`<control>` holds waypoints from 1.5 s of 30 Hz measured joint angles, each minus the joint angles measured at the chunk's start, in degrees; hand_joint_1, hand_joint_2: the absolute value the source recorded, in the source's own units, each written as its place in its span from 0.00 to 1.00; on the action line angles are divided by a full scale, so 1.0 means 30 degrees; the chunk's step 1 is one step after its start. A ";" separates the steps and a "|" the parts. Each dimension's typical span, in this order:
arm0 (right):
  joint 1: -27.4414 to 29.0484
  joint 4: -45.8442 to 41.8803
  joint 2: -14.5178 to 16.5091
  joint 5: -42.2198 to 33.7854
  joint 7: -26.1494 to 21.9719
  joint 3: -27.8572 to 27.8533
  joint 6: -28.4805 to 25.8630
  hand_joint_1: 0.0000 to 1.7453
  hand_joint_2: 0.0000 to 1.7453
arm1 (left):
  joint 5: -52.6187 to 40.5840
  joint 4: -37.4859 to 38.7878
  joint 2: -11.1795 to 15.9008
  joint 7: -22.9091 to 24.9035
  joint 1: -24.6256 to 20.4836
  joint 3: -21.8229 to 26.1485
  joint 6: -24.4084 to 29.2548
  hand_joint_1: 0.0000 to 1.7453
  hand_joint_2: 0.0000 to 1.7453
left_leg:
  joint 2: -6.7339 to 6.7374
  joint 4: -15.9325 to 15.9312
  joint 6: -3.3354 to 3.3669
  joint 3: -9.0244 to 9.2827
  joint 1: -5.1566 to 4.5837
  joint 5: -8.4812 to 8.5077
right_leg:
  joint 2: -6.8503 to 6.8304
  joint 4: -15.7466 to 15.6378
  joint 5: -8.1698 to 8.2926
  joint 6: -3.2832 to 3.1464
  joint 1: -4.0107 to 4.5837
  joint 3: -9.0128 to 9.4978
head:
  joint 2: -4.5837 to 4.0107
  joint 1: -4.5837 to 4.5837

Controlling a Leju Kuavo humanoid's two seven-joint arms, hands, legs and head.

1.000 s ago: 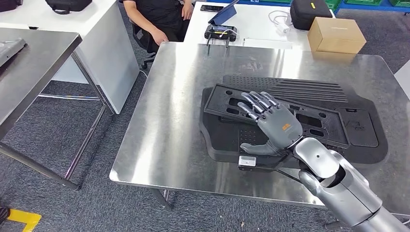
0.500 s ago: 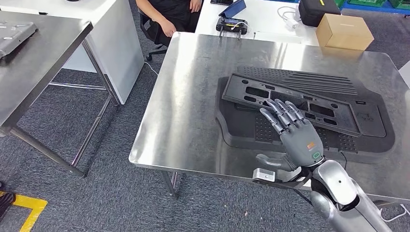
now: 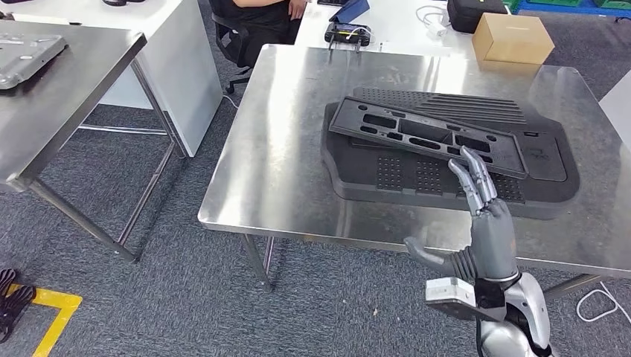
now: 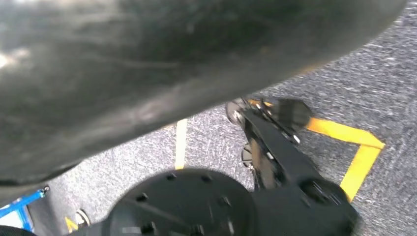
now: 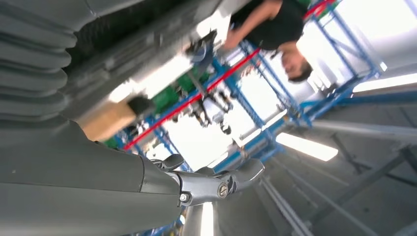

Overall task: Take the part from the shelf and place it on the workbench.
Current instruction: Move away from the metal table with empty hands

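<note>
On the steel workbench [image 3: 290, 149] lies a long black frame part [image 3: 417, 134], resting across a larger black ribbed panel [image 3: 547, 160]. My right hand [image 3: 487, 219] is raised at the bench's near edge with its fingers straight, spread and empty. Its fingertips show over the frame part's near edge, and I cannot tell whether they touch it. In the right wrist view the right hand [image 5: 147, 182] shows its grey ribbed cover and its thumb [image 5: 216, 184], with nothing held.
A second steel table [image 3: 67, 97] stands to the left with a grey metal part [image 3: 26, 56] on it. Beyond the bench are a white desk [image 3: 394, 26], a cardboard box [image 3: 513, 39], a controller [image 3: 344, 33] and a seated person [image 3: 257, 15]. Yellow tape [image 3: 45, 312] marks the carpet.
My right hand has drawn back from above the black parts to the bench's near edge and turned upright, still empty. The camera has shifted too. The black parts have not moved on the bench.
</note>
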 joint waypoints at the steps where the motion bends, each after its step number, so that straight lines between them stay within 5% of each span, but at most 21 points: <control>1: 0.0348 -0.0126 0.0197 -0.0085 -0.0233 -0.0018 0.0020 0.00 1.00 | 0.0046 -0.0026 -0.0021 -0.0004 -0.0028 -0.0029 0.0005 0.00 0.00 | -0.0008 -0.1129 -0.0181 0.0916 0.0151 0.0316 | -0.0008 0.0161 0.0082 0.0102 -0.0031 -0.0217 | 0.0000 -0.0002; 3: 0.0987 -0.0357 0.0570 -0.0127 -0.0628 -0.0014 0.0002 0.00 1.00 | 0.0137 -0.0109 -0.0077 -0.0016 -0.0074 -0.0071 0.0016 0.00 0.00 | -0.0179 -0.3342 -0.0375 0.2434 0.0231 0.0209 | -0.0011 0.0512 0.0234 0.0340 -0.0019 -0.0618 | 0.0000 -0.0042; 4: 0.1249 -0.0440 0.0726 -0.0100 -0.0757 0.0007 -0.0026 0.00 1.00 | 0.0175 -0.0144 -0.0098 -0.0025 -0.0097 -0.0089 0.0024 0.00 0.00 | -0.0265 -0.3909 -0.0344 0.2696 0.0180 -0.0002 | -0.0005 0.0620 0.0336 0.0476 0.0000 -0.0763 | 0.0000 -0.0031; 6: 0.1726 -0.0504 0.0997 -0.0103 -0.0890 0.0068 -0.0069 0.00 1.00 | 0.0226 -0.0171 -0.0053 -0.0036 -0.0120 -0.0129 0.0044 0.00 0.00 | -0.0312 -0.4068 0.0098 0.2443 -0.0032 0.0095 | 0.0018 0.0597 0.0623 0.0811 -0.0064 -0.1027 | 0.0000 0.0038; 8: 0.2194 -0.0480 0.1234 -0.0368 -0.0904 0.0121 -0.0020 0.00 1.00 | 0.0226 -0.0167 -0.0007 -0.0053 -0.0155 -0.0182 0.0058 0.00 0.50 | -0.0220 -0.4156 0.0680 0.1967 -0.0175 0.0453 | 0.0046 0.0907 0.0293 0.0902 -0.0200 -0.1483 | 0.0000 0.0060; 10: 0.2631 -0.0229 0.1537 -0.1136 -0.0761 0.0255 0.0185 0.00 1.00 | 0.0248 -0.0167 0.0024 -0.0210 -0.0172 -0.0238 0.0087 0.00 1.00 | -0.0135 -0.4205 0.1152 0.1382 -0.0223 0.0855 | 0.0105 0.2478 -0.1182 0.0621 -0.0189 -0.2235 | 0.0000 0.0080; 12: 0.3005 0.0706 0.1966 -0.2632 -0.0382 0.0548 0.0520 0.00 1.00 | 0.0348 -0.0167 0.0069 -0.0370 -0.0165 -0.0284 0.0093 0.00 1.00 | -0.0078 -0.4194 0.1366 0.0787 -0.0279 0.1265 | 0.0156 0.4891 -0.2569 0.0519 -0.0124 -0.2908 | 0.0000 0.0095; 14: 0.3319 0.2479 0.2468 -0.4871 -0.0201 0.0889 0.0999 0.00 1.00 | 0.0461 -0.0171 0.0075 -0.0275 -0.0156 -0.0328 0.0035 0.00 1.00 | -0.0042 -0.4176 0.1408 0.0280 -0.0309 0.1641 | 0.0168 0.5637 -0.2906 0.0818 -0.0153 -0.2465 | 0.0000 0.0093; 15: 0.3387 0.3633 0.2744 -0.6231 -0.0367 0.1013 0.1305 0.00 1.00 | 0.0494 -0.0175 0.0057 -0.0173 -0.0149 -0.0357 0.0002 0.00 1.00 | -0.0035 -0.4168 0.1394 0.0088 -0.0304 0.1797 | 0.0165 0.4920 -0.2791 0.1023 -0.0187 -0.1694 | 0.0000 0.0094; 17: 0.3299 0.6142 0.3293 -0.8789 -0.1145 0.1113 0.1915 0.00 1.00 | 0.0495 -0.0180 0.0018 -0.0044 -0.0135 -0.0430 -0.0022 0.00 1.00 | -0.0040 -0.4111 0.1280 -0.0156 -0.0335 0.2055 | 0.0142 0.1850 -0.2476 0.1327 -0.0273 0.0697 | 0.0000 0.0126; 19: 0.3151 0.8396 0.3770 -1.0011 -0.1885 0.1179 0.2140 0.00 1.00 | 0.0495 -0.0182 0.0009 -0.0004 -0.0125 -0.0510 -0.0016 0.00 1.00 | -0.0042 -0.4067 0.1111 -0.0247 -0.0433 0.2256 | 0.0168 -0.0212 -0.2238 0.1291 -0.0288 0.2126 | 0.0000 0.0071; 25: 0.1776 1.6760 0.5200 -1.3061 -0.1200 0.0415 0.2775 0.00 1.00 | 0.0779 -0.0182 -0.0053 0.0199 -0.0085 -0.0668 0.0280 0.00 1.00 | -0.0030 -0.4300 0.0728 -0.0214 -0.0261 0.2713 | 0.0190 -0.0381 -0.1922 0.0830 -0.0024 0.2094 | 0.0000 -0.0009; 29: 0.0435 2.5633 0.6185 -1.5796 0.0507 -0.1541 0.3051 0.00 1.00 | 0.0925 -0.0171 -0.0102 -0.0024 -0.0013 -0.0685 0.0849 0.00 1.00 | -0.0136 -0.4363 0.0662 -0.0219 -0.0222 0.2835 | 0.0099 -0.0360 -0.1876 0.0770 0.0041 0.2101 | 0.0000 -0.0011; 34: -0.0039 3.0195 0.6859 -1.8518 0.2806 -0.3711 0.3262 0.00 1.00 | 0.1457 -0.0129 -0.0157 -0.0373 0.0084 -0.0685 0.1036 0.00 1.00 | -0.0096 -0.4376 0.0654 -0.0234 -0.0219 0.2848 | 0.0114 -0.0344 -0.1876 0.0767 0.0052 0.2072 | 0.0000 -0.0007; 35: -0.0123 3.0668 0.6992 -1.8925 0.2804 -0.4196 0.3685 0.00 0.75 | 0.1539 -0.0109 -0.0182 -0.0435 0.0084 -0.0676 0.1004 0.00 1.00 | -0.0093 -0.4377 0.0653 -0.0234 -0.0217 0.2847 | 0.0115 -0.0344 -0.1877 0.0766 0.0052 0.2070 | 0.0000 -0.0007; 38: -0.0389 3.1786 0.7361 -1.9283 0.2791 -0.5202 0.4206 0.00 0.00 | 0.1625 -0.0031 -0.0240 -0.0530 0.0096 -0.0665 0.0974 0.00 0.25 | -0.0098 -0.4379 0.0652 -0.0234 -0.0201 0.2847 | 0.0113 -0.0344 -0.1879 0.0763 0.0048 0.2066 | 0.0000 -0.0013; 39: -0.0449 3.2037 0.7451 -1.9336 0.2768 -0.5410 0.4376 0.00 0.00 | 0.1625 -0.0014 -0.0259 -0.0589 0.0105 -0.0665 0.0969 0.00 0.00 | -0.0099 -0.4380 0.0652 -0.0235 -0.0194 0.2847 | 0.0113 -0.0344 -0.1880 0.0762 0.0046 0.2066 | 0.0000 -0.0013; 45: -0.0626 3.2928 0.7736 -1.9143 0.2201 -0.6134 0.7149 0.00 0.00 | 0.1625 0.0126 -0.0393 -0.0812 0.0102 -0.0665 0.0783 0.00 0.00 | -0.0094 -0.4380 0.0653 -0.0239 -0.0195 0.2848 | 0.0115 -0.0345 -0.1874 0.0761 0.0027 0.2062 | 0.0000 -0.0004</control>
